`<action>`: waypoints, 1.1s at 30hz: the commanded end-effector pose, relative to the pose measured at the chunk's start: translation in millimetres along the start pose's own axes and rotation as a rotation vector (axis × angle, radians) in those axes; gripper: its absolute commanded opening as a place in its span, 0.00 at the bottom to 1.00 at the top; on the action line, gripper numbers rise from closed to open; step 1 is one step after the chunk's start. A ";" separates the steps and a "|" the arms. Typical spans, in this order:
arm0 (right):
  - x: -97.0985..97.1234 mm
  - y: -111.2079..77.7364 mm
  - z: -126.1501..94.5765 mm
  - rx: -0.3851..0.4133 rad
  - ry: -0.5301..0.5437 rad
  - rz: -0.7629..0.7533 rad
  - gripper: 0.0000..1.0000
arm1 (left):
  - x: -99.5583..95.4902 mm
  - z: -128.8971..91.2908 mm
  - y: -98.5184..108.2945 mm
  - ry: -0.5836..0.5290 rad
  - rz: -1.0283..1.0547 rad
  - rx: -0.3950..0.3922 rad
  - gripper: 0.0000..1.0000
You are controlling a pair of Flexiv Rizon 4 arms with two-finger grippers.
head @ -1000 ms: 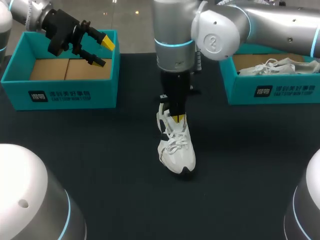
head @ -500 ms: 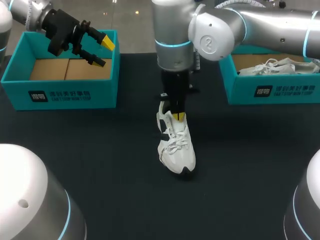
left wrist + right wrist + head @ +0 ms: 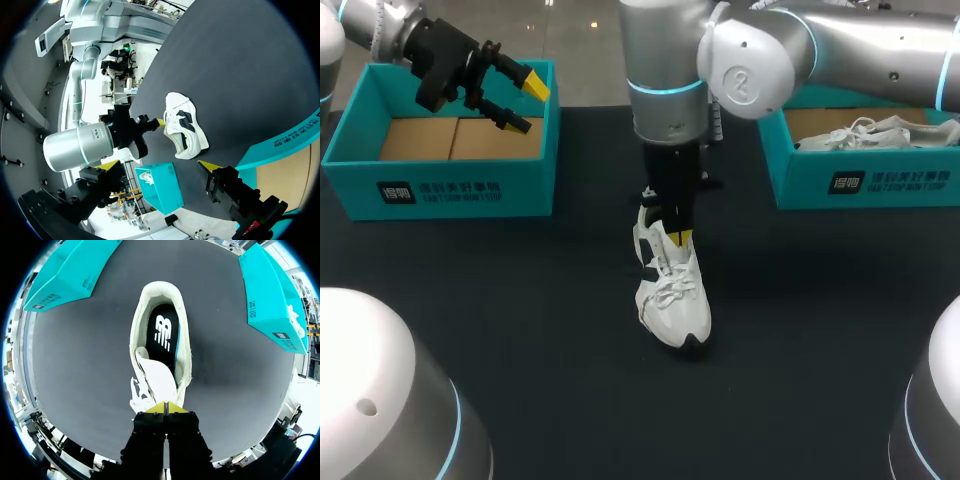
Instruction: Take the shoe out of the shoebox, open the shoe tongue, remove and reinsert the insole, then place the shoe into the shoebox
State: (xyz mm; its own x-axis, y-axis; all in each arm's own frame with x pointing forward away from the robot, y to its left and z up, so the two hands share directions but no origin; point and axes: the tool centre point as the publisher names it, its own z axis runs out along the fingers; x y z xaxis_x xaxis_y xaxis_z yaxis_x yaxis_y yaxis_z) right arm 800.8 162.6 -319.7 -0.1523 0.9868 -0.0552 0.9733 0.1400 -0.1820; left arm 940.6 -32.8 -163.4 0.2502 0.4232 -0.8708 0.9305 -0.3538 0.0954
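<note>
Black table (image 3: 550,320) seen from above. White shoe (image 3: 672,295) stands upright at the table's middle, toe toward the near edge, with its black insole (image 3: 162,335) lying inside. Right gripper (image 3: 166,407) comes straight down over the laces. Its yellow tips are pressed together at the lower end of the tongue (image 3: 157,377), which lies back over the shoe's opening. Left gripper (image 3: 525,103) hangs over the far right corner of the teal shoebox (image 3: 440,190) at the table's far left corner, fingers wide apart, holding nothing. A second teal shoebox (image 3: 860,182) at the far right edge holds another white shoe (image 3: 865,133).
</note>
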 end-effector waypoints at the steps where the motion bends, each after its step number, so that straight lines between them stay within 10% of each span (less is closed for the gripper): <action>1: 1.5 5.0 16.4 0.018 0.006 0.006 0.00 | 0.1 -0.6 0.3 0.002 0.001 0.002 1.00; 33: 12.5 38.9 -1.9 -0.103 0.069 -0.014 0.00 | 0.1 -0.6 0.3 0.002 0.001 0.002 1.00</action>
State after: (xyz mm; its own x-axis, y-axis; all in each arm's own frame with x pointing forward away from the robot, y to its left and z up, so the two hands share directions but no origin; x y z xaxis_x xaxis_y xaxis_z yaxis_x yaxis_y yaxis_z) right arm 838.2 188.5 -326.2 -0.1567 0.9873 -0.0274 0.9839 0.1536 -0.0911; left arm 940.6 -32.9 -163.4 0.2502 0.4232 -0.8708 0.9304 -0.3538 0.0954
